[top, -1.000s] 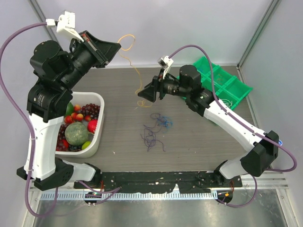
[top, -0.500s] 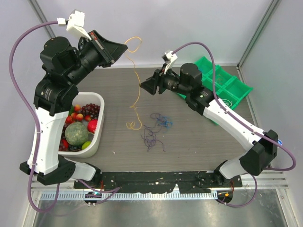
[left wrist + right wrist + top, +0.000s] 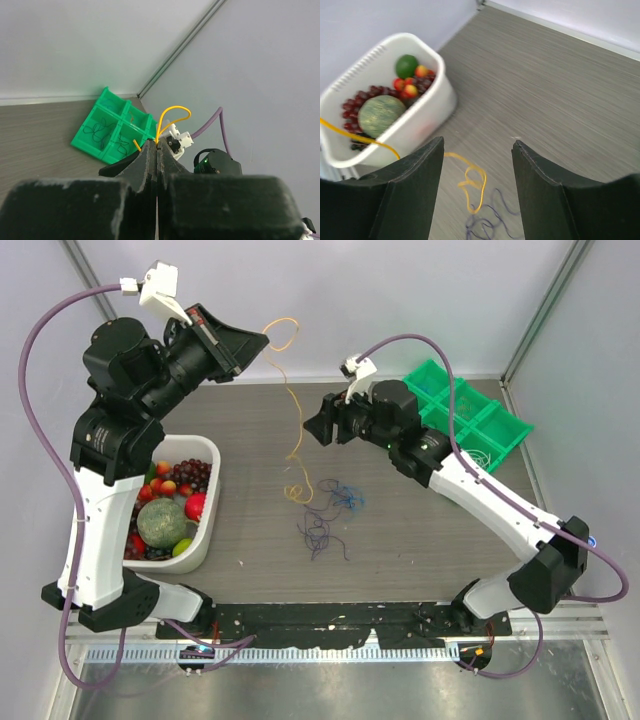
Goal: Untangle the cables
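Observation:
My left gripper (image 3: 262, 341) is held high at the back left, shut on a yellow cable (image 3: 295, 490). The cable loops above the tips and hangs down, and its coiled lower end dangles above the table. In the left wrist view the jaws are pressed together at the tip (image 3: 157, 145), with the yellow cable's loop (image 3: 173, 113) sticking out. A tangle of blue and purple cables (image 3: 326, 516) lies mid-table. My right gripper (image 3: 316, 426) hovers open just right of the hanging strand with nothing in it. Its wrist view looks between the open gripper's (image 3: 477, 143) fingers at the yellow coil (image 3: 475, 187) and the purple cables (image 3: 490, 223).
A white basket (image 3: 207, 532) full of fruit stands at the left, also visible in the right wrist view (image 3: 431, 107). A green compartment tray (image 3: 497, 427) holding dark strands sits at the back right, under the right arm. Grey walls close in the back and sides.
My left gripper shifted slightly right with the yellow cable. The cable's lower end dropped away from the right gripper, swung left, and now hangs back toward the middle.

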Available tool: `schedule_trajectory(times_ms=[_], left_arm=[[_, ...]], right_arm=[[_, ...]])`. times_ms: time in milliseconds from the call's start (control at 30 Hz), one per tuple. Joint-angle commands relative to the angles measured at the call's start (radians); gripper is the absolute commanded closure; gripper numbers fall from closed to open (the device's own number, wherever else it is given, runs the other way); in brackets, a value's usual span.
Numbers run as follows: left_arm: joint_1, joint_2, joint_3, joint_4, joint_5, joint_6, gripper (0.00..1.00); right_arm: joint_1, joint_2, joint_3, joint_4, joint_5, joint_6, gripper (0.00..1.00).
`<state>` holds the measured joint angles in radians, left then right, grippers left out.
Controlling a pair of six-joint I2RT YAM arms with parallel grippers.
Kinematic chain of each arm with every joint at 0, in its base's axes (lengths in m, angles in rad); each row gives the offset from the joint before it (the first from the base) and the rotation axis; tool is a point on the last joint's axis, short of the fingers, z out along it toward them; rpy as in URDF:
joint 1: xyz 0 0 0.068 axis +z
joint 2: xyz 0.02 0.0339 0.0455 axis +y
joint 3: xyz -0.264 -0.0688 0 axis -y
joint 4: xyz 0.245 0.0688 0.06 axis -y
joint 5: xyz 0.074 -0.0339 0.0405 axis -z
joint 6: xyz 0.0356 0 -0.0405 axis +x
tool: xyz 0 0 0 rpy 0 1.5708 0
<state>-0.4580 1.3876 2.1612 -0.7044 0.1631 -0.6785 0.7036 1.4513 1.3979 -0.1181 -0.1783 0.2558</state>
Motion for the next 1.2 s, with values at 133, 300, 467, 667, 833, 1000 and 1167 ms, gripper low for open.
schedule_trajectory(times_ms=[133,300,467,667,833,1000,1167], left_arm=[[0.007,-0.012,0.037,0.026,0.042,-0.006,1.0],[0.007,-0.009,0.04,0.031,0.049,-0.009,1.0],[0.009,-0.009,0.04,0.033,0.055,-0.012,1.0],[0.01,-0.019,0.031,0.028,0.049,-0.009,1.0],[0.013,-0.056,-0.01,0.005,-0.025,0.019,1.0],[0.016,-0.13,-0.19,-0.09,-0.284,0.02,1.0],[0.027,-0.108,-0.418,-0.17,-0.194,-0.032,1.0]], right_arm=[[-0.004,-0.121,0.006,-0.069,0.07,-0.096,0.36],[-0.003,-0.12,-0.057,0.101,-0.133,0.052,0.36],[0.019,-0.053,-0.077,0.273,-0.176,0.195,0.36],[0.027,0.032,-0.011,0.273,-0.17,0.221,0.56],[0.027,-0.003,-0.046,0.287,-0.172,0.221,0.99],[0.01,-0.101,-0.045,0.244,-0.053,0.203,0.99],[-0.018,-0.121,0.035,0.184,0.025,0.227,0.99]])
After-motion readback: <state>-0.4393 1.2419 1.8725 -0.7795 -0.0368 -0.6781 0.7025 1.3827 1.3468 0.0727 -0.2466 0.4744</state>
